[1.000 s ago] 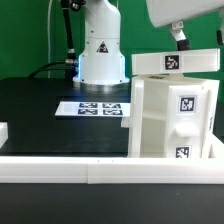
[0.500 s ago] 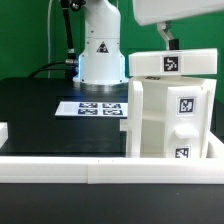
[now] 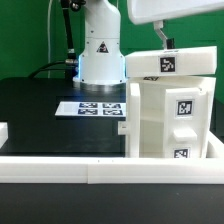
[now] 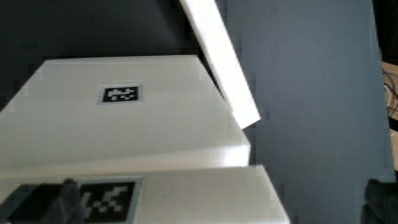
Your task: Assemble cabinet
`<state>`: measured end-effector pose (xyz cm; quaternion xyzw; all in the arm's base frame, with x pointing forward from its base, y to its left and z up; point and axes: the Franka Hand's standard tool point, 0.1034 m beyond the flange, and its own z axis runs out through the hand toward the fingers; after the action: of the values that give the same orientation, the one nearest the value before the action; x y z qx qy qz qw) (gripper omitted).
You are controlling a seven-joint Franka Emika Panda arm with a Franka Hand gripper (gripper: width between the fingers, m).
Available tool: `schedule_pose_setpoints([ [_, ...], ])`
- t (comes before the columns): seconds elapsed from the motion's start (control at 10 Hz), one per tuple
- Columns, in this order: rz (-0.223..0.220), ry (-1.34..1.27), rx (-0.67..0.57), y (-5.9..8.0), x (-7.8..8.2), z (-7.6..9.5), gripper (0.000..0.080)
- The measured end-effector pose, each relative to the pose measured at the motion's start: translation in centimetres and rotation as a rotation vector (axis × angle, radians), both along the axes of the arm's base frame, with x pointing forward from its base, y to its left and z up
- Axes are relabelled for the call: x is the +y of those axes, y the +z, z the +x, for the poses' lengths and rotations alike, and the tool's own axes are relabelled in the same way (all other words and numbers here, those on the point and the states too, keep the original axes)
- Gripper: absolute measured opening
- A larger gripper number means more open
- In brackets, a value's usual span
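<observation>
One white cabinet (image 3: 165,120) stands on the black table (image 3: 40,110) at the exterior view's right, with a tagged panel (image 3: 172,63) lying across its top. My gripper (image 3: 165,42) hangs just above that panel, perhaps touching it. My fingers are parted.

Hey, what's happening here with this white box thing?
A robot arm is working on a white cabinet. Its fingers reach down onto a flat tagged panel lying across its top, at the exterior view's right. They are open and do not grip it. The marker board lies on the black table.
</observation>
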<state>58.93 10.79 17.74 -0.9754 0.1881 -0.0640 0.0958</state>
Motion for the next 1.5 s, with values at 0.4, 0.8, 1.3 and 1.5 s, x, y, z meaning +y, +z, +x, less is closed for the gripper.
schedule_pose_setpoints([
  [0.4, -0.032, 0.142, -0.018, -0.7, 1.2, -0.7, 0.0797],
  [0.8, -0.067, 0.395, -0.057, -0.2, 1.0, -2.8, 0.0797],
  [1.3, -0.115, 0.707, -0.109, 2.0, 0.6, -2.8, 0.0797],
  [1.5, -0.174, 0.973, -0.163, 1.9, -0.9, -0.9, 0.0797],
])
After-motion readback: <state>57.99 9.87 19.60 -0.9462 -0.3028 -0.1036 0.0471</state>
